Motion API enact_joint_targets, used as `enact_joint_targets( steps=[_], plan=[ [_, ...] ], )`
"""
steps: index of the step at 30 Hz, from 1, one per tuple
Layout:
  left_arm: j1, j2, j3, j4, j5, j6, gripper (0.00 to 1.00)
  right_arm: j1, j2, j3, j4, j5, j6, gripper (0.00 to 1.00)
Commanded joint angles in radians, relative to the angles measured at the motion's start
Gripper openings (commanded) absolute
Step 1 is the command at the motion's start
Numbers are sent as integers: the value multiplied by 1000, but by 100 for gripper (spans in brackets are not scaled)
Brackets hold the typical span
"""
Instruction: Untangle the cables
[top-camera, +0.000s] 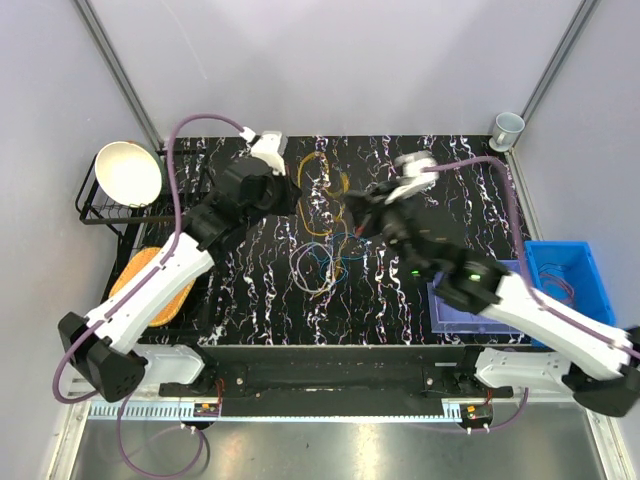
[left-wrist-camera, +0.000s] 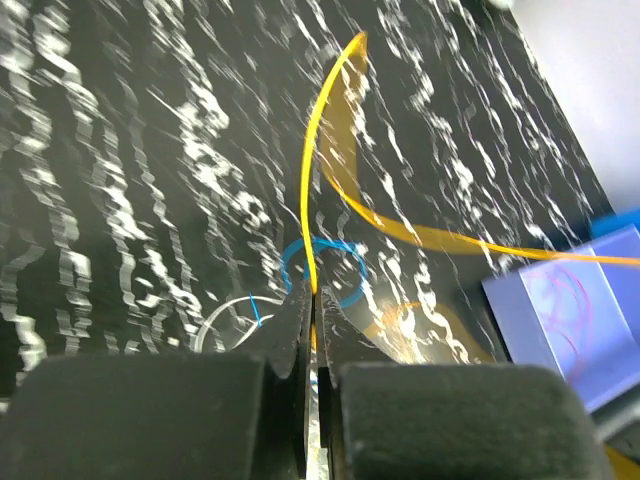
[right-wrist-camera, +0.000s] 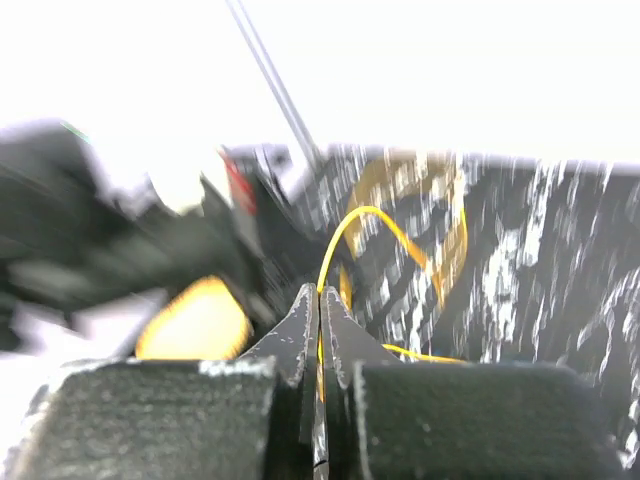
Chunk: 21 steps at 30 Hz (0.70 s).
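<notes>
Mostly, the top view is filled by the black desk (top-camera: 250, 300) with white streaks. The left arm (top-camera: 160, 285) and the right arm (top-camera: 540, 315) both reach in to the middle. The right arm hides part of a pale purple tray (top-camera: 452, 308). Beside the tray sits a blue bin (top-camera: 560, 247) with a thin wire in it that is hard to make out.

The cables (top-camera: 325, 230) lie in loose loops on the middle of the desk, between the two arms. The orange ones are at the back, and the white and blue ones are nearer.

From above, both tools look dark on the dark desk, so their tips are hard to see. The wrist views are clearer. The left tool (left-wrist-camera: 312, 300) is pinched tight on a yellow cable (left-wrist-camera: 304, 180) that rises from its tips. The right tool (right-wrist-camera: 320, 295) is pinched tight on a yellow cable (right-wrist-camera: 372, 208) too, which bends over in an arch. I cannot tell if both hold the same one.
</notes>
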Motion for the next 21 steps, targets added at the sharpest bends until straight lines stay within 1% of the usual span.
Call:
enact_joint_targets(
  steps=[1,5,6,10,16,21],
  plan=[
    [-23,40,-20,109,153,-55,0,7,-69,121,-119,94,-129,0],
    [-99,91,-3,114,155,-33,0,7,-122,172,-131,118,-191,0],
    [-132,100,-2,115,148,-27,0,7,-126,191,-134,124,-202,0],
    [-188,143,-2,126,142,-29,0,7,-146,219,-151,147,-234,0],
    [-238,192,-3,172,157,-50,0,9,-188,212,-167,188,-252,0],
    [-301,258,63,187,173,-50,0,7,-238,182,-183,236,-246,0]
  ],
)
